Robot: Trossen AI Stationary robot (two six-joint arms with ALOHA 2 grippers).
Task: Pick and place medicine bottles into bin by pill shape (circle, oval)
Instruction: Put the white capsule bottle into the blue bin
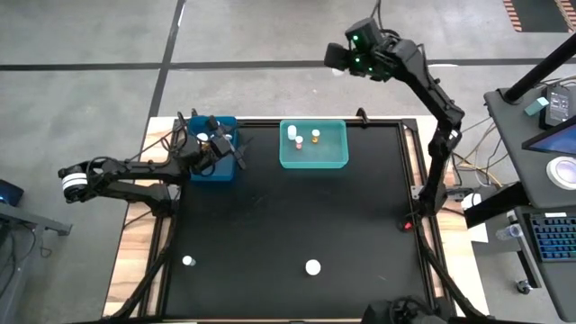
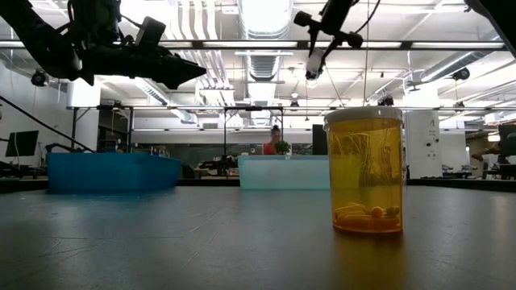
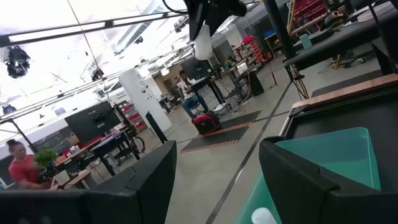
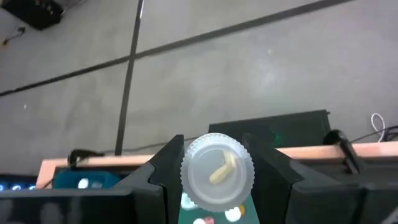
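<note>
Holding a clear bottle (image 4: 217, 172) high above the far edge of the tabletop (image 1: 297, 225), the right end effector (image 1: 340, 59) is clamping it between its fingers, bottom toward the wrist camera, so an elongated pill is showing through the base; this looks like the inspection step, reading pill shape before sorting. The left end effector (image 1: 219, 144) is hovering over the blue bin (image 1: 216, 167) with its fingers spread wide and nothing between them. The teal bin (image 1: 313, 160) is already carrying a few bottles (image 1: 299, 139), and at least two bottles are lying in the blue one. Two more are waiting on the near tabletop, one at the near left (image 1: 187, 261) and an amber one (image 2: 364, 171) nearer the middle. The next move is probably calling for lowering the held bottle over whichever bin takes ovals, then releasing; which bin that is I cannot tell
</note>
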